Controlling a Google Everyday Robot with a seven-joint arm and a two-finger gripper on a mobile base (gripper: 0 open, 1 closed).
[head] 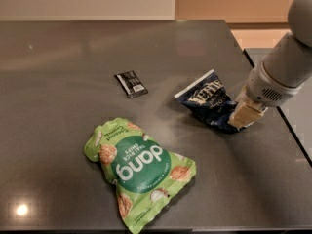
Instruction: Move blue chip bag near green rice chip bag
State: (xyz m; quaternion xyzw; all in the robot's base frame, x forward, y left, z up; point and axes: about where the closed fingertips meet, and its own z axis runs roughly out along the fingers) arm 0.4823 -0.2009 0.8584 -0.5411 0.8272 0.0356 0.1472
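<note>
The blue chip bag (207, 100) is a crinkled navy foil bag with a white top edge, lying right of centre on the dark table (73, 57). My gripper (243, 116), with cream fingers below a grey arm, is at the bag's right lower end and is shut on that end. The green rice chip bag (139, 169) is large and light green with a dark "dang" circle. It lies flat at the front centre, to the left of and nearer than the blue bag, with a gap of bare table between them.
A small flat black packet (131, 84) lies near the table's middle, left of the blue bag. The table's right edge (287, 130) runs close behind the gripper, with a second dark surface beyond it. A pale wall stands at the back.
</note>
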